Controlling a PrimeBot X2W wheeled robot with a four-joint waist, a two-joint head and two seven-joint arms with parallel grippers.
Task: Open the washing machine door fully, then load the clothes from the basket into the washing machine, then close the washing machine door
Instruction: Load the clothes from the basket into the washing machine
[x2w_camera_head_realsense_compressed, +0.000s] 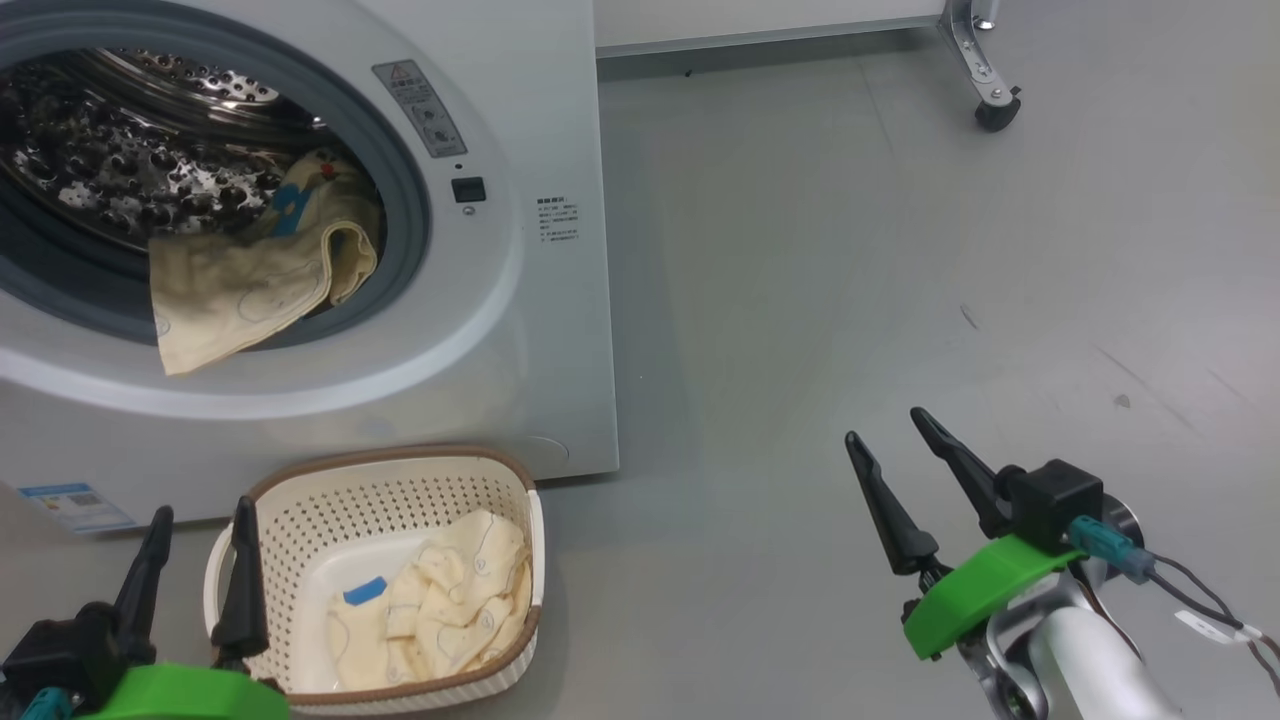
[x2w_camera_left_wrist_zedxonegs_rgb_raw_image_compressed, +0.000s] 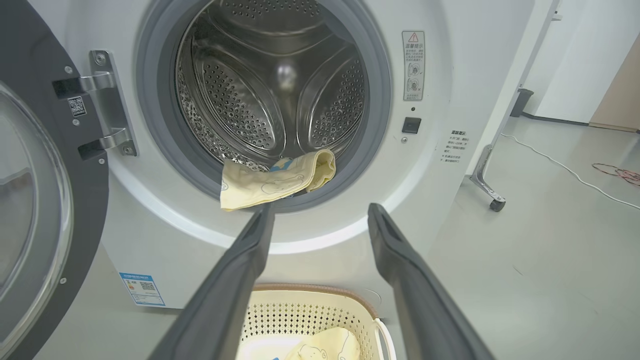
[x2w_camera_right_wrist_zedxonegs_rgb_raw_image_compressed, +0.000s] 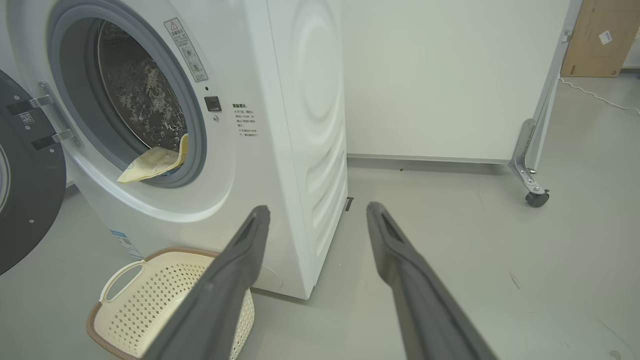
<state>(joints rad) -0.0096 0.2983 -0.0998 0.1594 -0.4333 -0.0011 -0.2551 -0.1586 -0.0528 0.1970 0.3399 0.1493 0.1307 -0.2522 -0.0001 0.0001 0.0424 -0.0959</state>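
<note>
The white washing machine (x2w_camera_head_realsense_compressed: 520, 330) stands with its door (x2w_camera_left_wrist_zedxonegs_rgb_raw_image_compressed: 45, 210) swung wide open to the left. One cream garment (x2w_camera_head_realsense_compressed: 250, 275) hangs over the grey seal at the drum's mouth, partly inside. On the floor in front sits the basket (x2w_camera_head_realsense_compressed: 300, 500), and in it lies another cream garment (x2w_camera_head_realsense_compressed: 440, 610). My left gripper (x2w_camera_head_realsense_compressed: 200, 525) is open just left of the basket, above its left rim, holding nothing. My right gripper (x2w_camera_head_realsense_compressed: 885, 435) hangs open over bare floor well to the right. The left wrist view looks into the drum (x2w_camera_left_wrist_zedxonegs_rgb_raw_image_compressed: 270, 90) past the hanging garment (x2w_camera_left_wrist_zedxonegs_rgb_raw_image_compressed: 275, 180).
A metal frame leg on a black caster (x2w_camera_head_realsense_compressed: 995, 105) stands at the back right. A white wall panel (x2w_camera_right_wrist_zedxonegs_rgb_raw_image_compressed: 440, 80) runs behind the machine. A white cable (x2w_camera_left_wrist_zedxonegs_rgb_raw_image_compressed: 565, 167) and red wires lie on the floor farther right. Grey floor (x2w_camera_head_realsense_compressed: 850, 300) spreads right of the machine.
</note>
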